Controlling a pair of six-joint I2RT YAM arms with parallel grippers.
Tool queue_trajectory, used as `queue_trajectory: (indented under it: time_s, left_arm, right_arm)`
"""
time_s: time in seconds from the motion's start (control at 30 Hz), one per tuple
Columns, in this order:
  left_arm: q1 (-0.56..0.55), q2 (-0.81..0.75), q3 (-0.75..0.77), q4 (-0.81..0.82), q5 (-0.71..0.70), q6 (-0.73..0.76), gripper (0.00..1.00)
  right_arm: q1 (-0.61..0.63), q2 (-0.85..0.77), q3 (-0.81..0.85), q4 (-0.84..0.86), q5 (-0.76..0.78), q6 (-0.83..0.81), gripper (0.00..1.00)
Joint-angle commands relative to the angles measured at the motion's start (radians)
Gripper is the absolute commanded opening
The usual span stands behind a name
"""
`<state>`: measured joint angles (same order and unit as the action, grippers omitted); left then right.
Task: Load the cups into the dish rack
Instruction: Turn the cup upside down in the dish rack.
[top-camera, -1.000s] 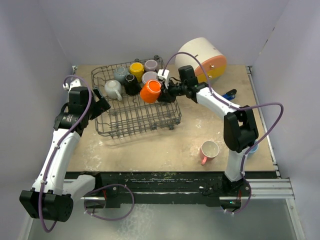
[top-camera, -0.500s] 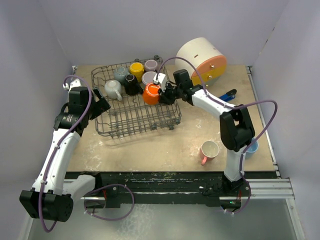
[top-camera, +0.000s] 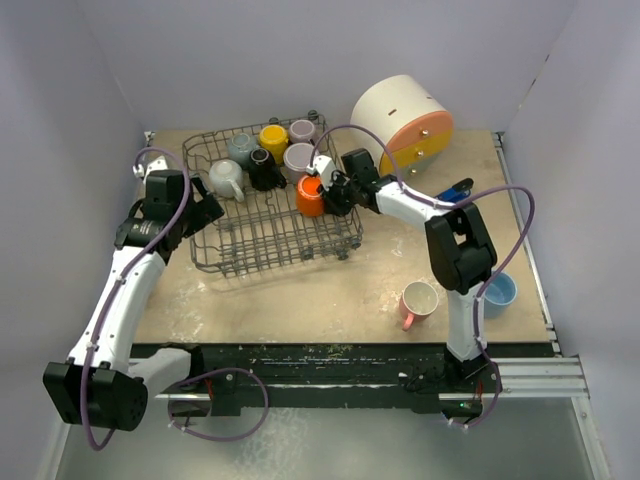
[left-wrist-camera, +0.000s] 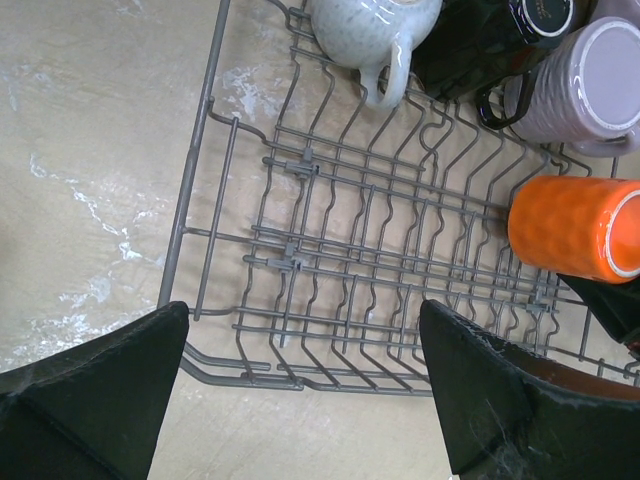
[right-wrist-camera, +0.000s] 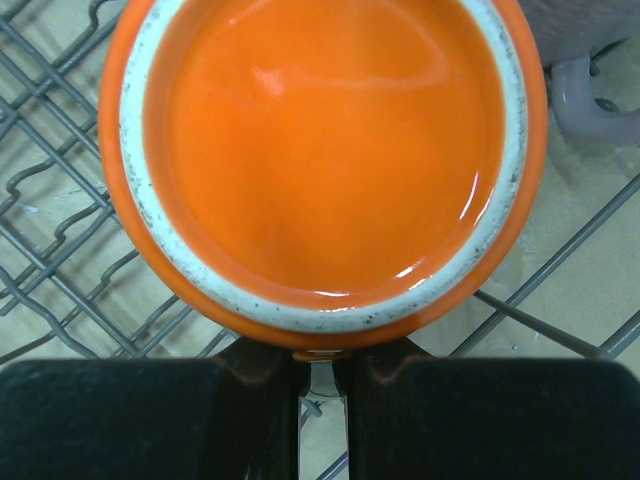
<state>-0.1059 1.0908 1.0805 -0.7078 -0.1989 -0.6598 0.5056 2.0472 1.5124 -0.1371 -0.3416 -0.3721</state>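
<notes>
My right gripper (top-camera: 328, 193) is shut on the handle of an orange cup (top-camera: 311, 196), low over the right side of the grey wire dish rack (top-camera: 275, 235). The cup's base (right-wrist-camera: 320, 150) fills the right wrist view, with the right gripper (right-wrist-camera: 318, 370) clamped just below its edge. Several cups stand at the rack's far end: pale grey (top-camera: 225, 178), black (top-camera: 263, 170), yellow (top-camera: 273, 138) and mauve (top-camera: 298, 158). My left gripper (top-camera: 205, 212) is open beside the rack's left wall. In the left wrist view the left gripper (left-wrist-camera: 305, 400) holds nothing, and the orange cup (left-wrist-camera: 575, 228) is upside down over the rack (left-wrist-camera: 380, 250).
A pink cup (top-camera: 418, 301) stands on the table at the front right. A light blue cup (top-camera: 497, 291) is partly hidden behind the right arm. A big white cylinder (top-camera: 402, 122) with orange and yellow fronts lies at the back right, and a small blue object (top-camera: 458, 190) below it.
The right gripper has carried the orange cup lower into the rack's right side. The left arm has shifted slightly toward the rack, still open.
</notes>
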Motion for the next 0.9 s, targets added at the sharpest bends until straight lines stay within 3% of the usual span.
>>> queue_trajectory:
  time_s: [0.0, 0.43, 0.63, 0.73, 0.87]
  left_arm:
    - [0.004, 0.025, 0.013, 0.064, -0.011, 0.026, 0.99]
    - [0.005, 0.154, 0.078, 0.113, -0.011, 0.083, 0.99]
    - [0.005, 0.185, 0.106, 0.095, -0.004, 0.102, 0.99]
    - [0.005, 0.181, 0.114, 0.079, -0.003, 0.121, 0.99]
    - [0.005, 0.155, 0.096, 0.081, -0.004, 0.152, 0.99]
  right_arm:
    - [0.002, -0.032, 0.029, 0.064, 0.017, 0.027, 0.0]
    - [0.004, 0.018, 0.063, -0.037, 0.053, 0.039, 0.0]
    - [0.004, 0.031, 0.075, -0.053, 0.08, 0.053, 0.05]
    - [0.004, 0.051, 0.107, -0.098, 0.108, 0.061, 0.1]
    - [0.005, 0.054, 0.13, -0.133, 0.126, 0.065, 0.29]
